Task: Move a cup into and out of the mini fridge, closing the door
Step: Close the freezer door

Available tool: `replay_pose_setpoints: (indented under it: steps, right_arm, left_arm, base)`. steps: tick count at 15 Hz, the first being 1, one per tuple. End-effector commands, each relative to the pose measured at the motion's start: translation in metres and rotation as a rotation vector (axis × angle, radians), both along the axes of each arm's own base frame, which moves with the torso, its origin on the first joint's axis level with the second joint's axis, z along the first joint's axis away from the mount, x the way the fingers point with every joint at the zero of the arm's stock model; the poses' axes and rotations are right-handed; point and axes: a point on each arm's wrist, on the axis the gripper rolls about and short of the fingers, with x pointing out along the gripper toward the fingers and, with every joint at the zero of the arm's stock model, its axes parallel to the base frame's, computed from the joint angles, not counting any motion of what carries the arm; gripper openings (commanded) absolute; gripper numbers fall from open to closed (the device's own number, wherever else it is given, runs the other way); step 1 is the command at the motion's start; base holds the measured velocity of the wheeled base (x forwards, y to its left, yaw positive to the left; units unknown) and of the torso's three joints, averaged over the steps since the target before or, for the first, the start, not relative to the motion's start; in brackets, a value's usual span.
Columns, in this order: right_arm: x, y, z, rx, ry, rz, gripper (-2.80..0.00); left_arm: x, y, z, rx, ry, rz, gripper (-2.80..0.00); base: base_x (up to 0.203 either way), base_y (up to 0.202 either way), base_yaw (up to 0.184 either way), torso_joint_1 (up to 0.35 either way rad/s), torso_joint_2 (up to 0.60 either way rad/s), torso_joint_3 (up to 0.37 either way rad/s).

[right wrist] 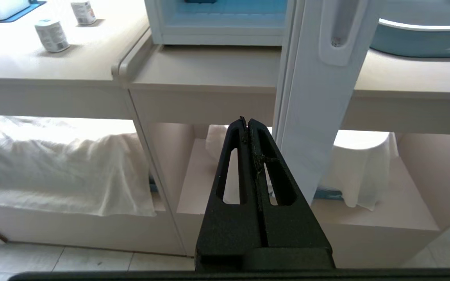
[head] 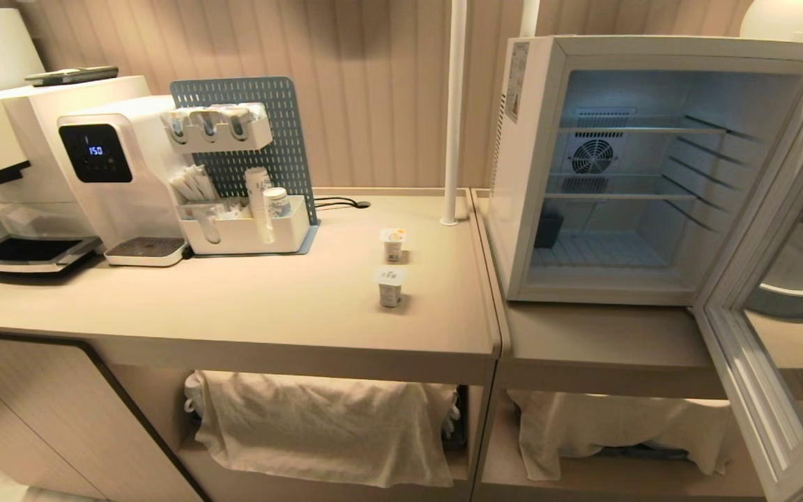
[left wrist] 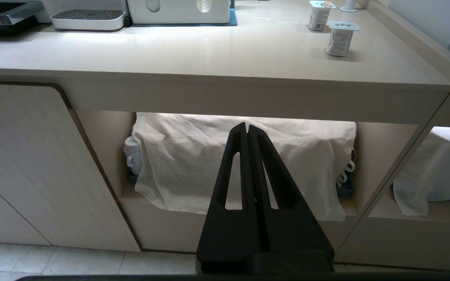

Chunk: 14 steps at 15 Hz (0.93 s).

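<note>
Head view: the mini fridge stands on the right-hand counter with the door swung wide open toward me. Inside I count two wire shelves above the floor grid, one round fan grille on the back wall, and one small dark object at the lower left of the interior; what it is I cannot tell. A sticker sits on the fridge's outer side; its print is too small to read.

On the left-hand counter stand two small sealed cups, the nearer cup and the farther cup, close together but apart; their labels cannot be read. One dispenser shows "150" on its dark display. One blue pegboard stands behind one white organiser tray.

Below the counters hang two white cloths.

Wrist views: my left gripper is closed, fingers pressed together, holding nothing, low before the left cloth. My right gripper is likewise closed and empty, low beside the door's edge.
</note>
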Motion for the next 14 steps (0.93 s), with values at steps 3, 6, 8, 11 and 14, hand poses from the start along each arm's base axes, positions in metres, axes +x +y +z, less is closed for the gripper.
replay_pose_setpoints:
  steps: [3,6,8,11,14]
  right_arm:
    - [0.0001,0.0,0.0,0.0,0.002,0.001,-2.8]
    - [0.0005,0.0,0.0001,-0.001,0.006,0.001,-2.8]
    - [0.0006,0.0,0.0001,-0.001,0.008,0.001,-2.8]
    - [0.0007,0.0,0.0,-0.001,0.011,0.001,-2.8]
    - [0.0007,0.0,0.0,-0.001,0.011,0.001,-2.8]
  left_arm:
    - [0.0,0.0,0.0,0.0,-0.001,0.001,-2.8]
    - [0.0,0.0,0.0,0.0,-0.001,0.002,-2.8]
    - [0.0,0.0,0.0,0.0,-0.001,0.001,-2.8]
    - [0.0,0.0,0.0,0.0,-0.001,0.0,-2.8]
    - [0.0,0.0,0.0,0.0,-0.001,0.001,-2.8]
  base:
    - [0.001,-0.024,0.004,0.003,0.0,-0.001]
    - [0.0,-0.168,0.001,0.002,0.0,0.0]
    - [0.0,-0.199,-0.006,0.01,0.0,0.008]
    - [0.0,-0.194,-0.001,0.004,0.0,0.002]
    - [0.0,-0.195,-0.001,0.002,0.0,0.003]
